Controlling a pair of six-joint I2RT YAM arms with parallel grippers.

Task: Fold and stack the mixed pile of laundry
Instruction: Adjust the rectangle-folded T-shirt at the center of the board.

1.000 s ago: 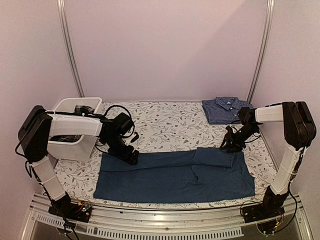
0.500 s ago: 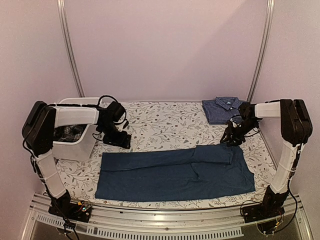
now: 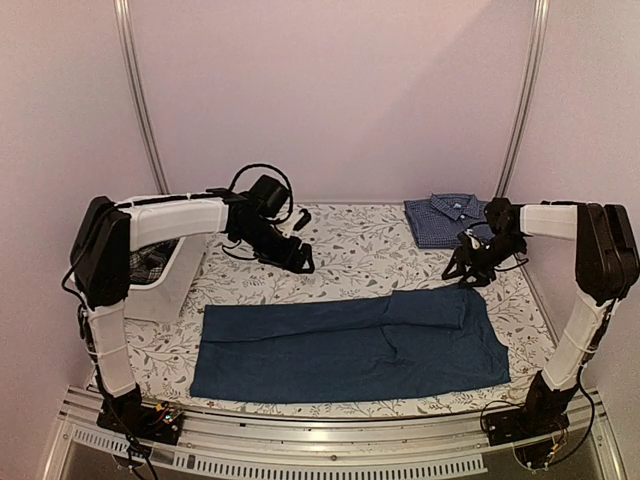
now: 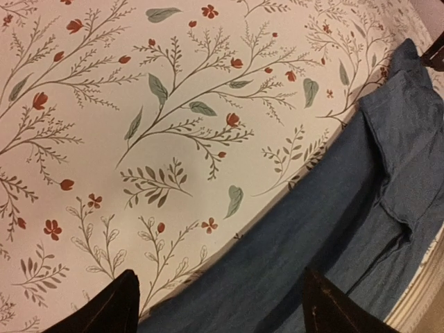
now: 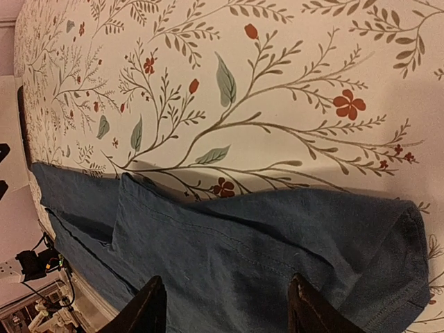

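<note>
**Blue T-shirt half folded, both jaws released**

The plain dark blue T-shirt (image 3: pixel 340 345) lies flat as a long band across the near part of the counter, on the floral-print tablecloth (image 3: pixel 350 235). It looks folded lengthwise and ready for a crosswise fold. The left gripper (image 3: pixel 297 262) hangs over bare tablecloth beyond the shirt's far edge, jaws released and empty. The right gripper (image 3: pixel 468 272) hovers at the shirt's far right corner, jaws spread around nothing, probably placed to pinch that corner. The folded blue-and-white checked shirt (image 3: pixel 440 220) sits far right, likely as the stack's base. A black-and-white plaid piece (image 3: pixel 145 262) waits in the white plastic tub (image 3: pixel 170 295) at the left.
</note>
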